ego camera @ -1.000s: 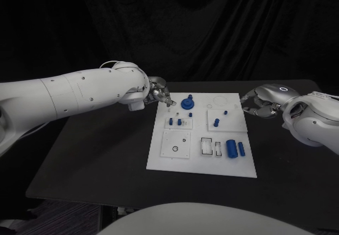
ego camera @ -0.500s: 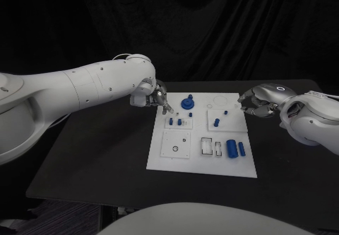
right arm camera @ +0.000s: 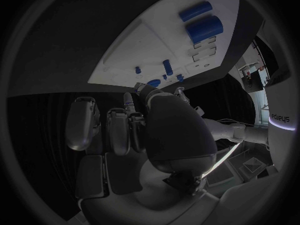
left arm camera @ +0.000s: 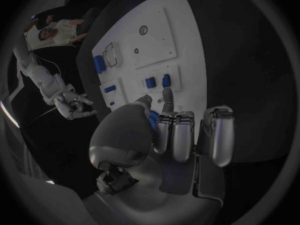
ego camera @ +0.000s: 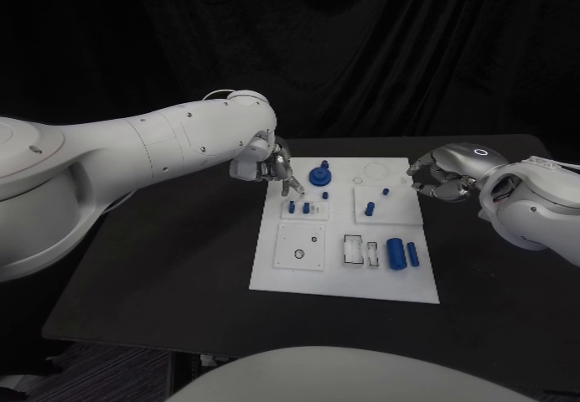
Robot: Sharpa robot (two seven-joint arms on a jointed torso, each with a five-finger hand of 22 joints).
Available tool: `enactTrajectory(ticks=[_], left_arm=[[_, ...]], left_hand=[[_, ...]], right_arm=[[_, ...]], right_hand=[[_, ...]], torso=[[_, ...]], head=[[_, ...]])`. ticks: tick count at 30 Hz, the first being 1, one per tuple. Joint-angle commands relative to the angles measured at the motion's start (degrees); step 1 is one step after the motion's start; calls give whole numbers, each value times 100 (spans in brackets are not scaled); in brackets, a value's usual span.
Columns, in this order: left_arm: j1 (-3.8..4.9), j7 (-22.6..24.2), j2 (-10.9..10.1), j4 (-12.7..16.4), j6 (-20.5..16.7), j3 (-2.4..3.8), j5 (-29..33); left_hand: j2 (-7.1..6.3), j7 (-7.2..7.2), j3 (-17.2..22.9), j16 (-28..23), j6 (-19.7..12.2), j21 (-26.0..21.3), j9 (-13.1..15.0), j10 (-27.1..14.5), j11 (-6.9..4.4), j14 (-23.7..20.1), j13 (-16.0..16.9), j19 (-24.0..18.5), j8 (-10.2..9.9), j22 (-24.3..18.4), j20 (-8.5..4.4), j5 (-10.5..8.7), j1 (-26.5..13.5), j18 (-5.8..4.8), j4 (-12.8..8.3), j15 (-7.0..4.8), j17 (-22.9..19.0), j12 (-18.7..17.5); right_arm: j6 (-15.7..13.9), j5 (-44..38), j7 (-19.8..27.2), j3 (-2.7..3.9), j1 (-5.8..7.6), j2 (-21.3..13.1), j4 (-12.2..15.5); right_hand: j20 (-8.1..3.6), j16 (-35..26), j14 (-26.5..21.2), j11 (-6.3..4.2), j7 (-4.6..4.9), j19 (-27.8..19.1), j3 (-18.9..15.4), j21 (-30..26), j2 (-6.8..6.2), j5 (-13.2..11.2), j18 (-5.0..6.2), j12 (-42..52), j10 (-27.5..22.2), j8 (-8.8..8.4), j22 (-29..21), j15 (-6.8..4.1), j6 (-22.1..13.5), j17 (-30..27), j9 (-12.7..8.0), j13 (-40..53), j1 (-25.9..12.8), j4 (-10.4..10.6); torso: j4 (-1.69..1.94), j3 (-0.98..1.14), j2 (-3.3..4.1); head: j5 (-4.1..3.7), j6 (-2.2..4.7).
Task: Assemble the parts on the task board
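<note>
**Left robot hand over far-left of task board, right robot hand off its right edge**

The task board [ego camera: 344,251] lies flat in the middle of the black counter [ego camera: 169,260], long side running from near edge to far edge. The left robot hand [ego camera: 273,167] sits over the board's far-left corner, fingers [left arm camera: 167,96] pointing down at the small blue parts [ego camera: 307,206] on the raised oblong plate there. Cannot tell if it grasps anything; the wrist view shows fingers side by side, one stretched toward the two blue parts [left arm camera: 157,81], nothing visibly between them. A bigger blue knob-like part [ego camera: 320,177] stands just beside that hand, toward the board's far edge. The right robot hand [ego camera: 437,180] hangs just off the board's far-right edge, fingers [right arm camera: 119,127] curled in loosely, nothing seen in it. More blue parts: small pegs [ego camera: 371,209] on the right-hand square plate, two larger cylinders [ego camera: 402,253] near the board's right edge toward the near side. A plain square plate with a small ring [ego camera: 301,248] sits on the near-left part of the board.
</note>
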Motion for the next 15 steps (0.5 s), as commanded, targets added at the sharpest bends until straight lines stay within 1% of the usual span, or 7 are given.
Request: enactTrajectory(ticks=[1, 6, 8, 10, 14, 15], left_arm=[[-33, 155, 46, -51, -47, 4, 59], [-58, 167, 105, -120, -89, 4, 59], [-64, 160, 120, -139, -87, 4, 59], [-73, 144, 136, -162, -76, 4, 59], [-93, 95, 166, -212, -34, 4, 59], [-100, 86, 172, -225, -22, 4, 59]], left_hand=[[38, -17, -2, 15, 8, 41, -14, 588, 41, 596, 1491, 306, -30, 1334, 42, 47, 24, 8, -36, 35, 1508, 19], [44, -19, 8, 15, 4, 54, -30, 588, 41, 596, 1491, 312, -52, 1338, 44, 150, 79, 5, -61, 36, 1508, 19], [47, -21, 15, 15, 9, 60, -36, 588, 39, 596, 1491, 315, -59, 1340, 43, 197, 107, 3, -74, 35, 1508, 19], [44, -28, 44, 15, 14, 61, -51, 588, 34, 596, 1491, 315, -78, 1340, 40, 363, 195, 4, -123, 32, 1508, 19], [36, -33, 71, 15, 19, 53, -68, 588, 30, 596, 1491, 309, -99, 1336, 38, 502, 267, 6, -165, 29, 1508, 19], [34, -33, 75, 15, 18, 52, -72, 588, 29, 596, 1491, 308, -103, 1336, 38, 524, 278, 6, -171, 28, 1508, 19]], right_arm=[[-112, -10, -33, 4, -11, -7, 23], [-115, -9, -34, 4, -11, -10, 37], [-115, -9, -35, 4, -10, -10, 41], [-115, -9, -36, 4, -10, -9, 45], [-115, -9, -38, 4, -10, -11, 53], [-116, -9, -39, 4, -10, -12, 56]], right_hand=[[15, -8, 390, 46, -12, -26, 32, 2, 17, -34, 71, -16, 427, -22, 991, 54, 33, 974, -9, 1376, -23, 1], [15, -8, 390, 46, -12, -26, 32, 2, 17, -34, 71, -16, 427, -22, 991, 54, 33, 974, -9, 1376, -23, 1], [15, -8, 390, 46, -12, -26, 32, 2, 17, -34, 71, -16, 427, -22, 991, 54, 33, 974, -9, 1376, -23, 1], [15, -8, 390, 46, -12, -26, 32, 2, 17, -34, 71, -16, 427, -22, 991, 54, 33, 974, -9, 1376, -23, 1], [15, -8, 390, 46, -12, -26, 32, 2, 17, -34, 71, -16, 427, -22, 991, 54, 33, 974, -9, 1376, -23, 1], [15, -8, 390, 46, -12, -26, 32, 2, 17, -34, 71, -16, 427, -22, 991, 54, 33, 974, -9, 1376, -23, 1]], torso=[[-11, -4, 20], [-13, -9, 15], [-8, -11, 11], [-9, -13, 14], [-26, -22, 26], [-23, -19, 24]], head=[[-3, 1], [10, 1], [7, 1], [7, 1], [27, 1], [20, 1]])
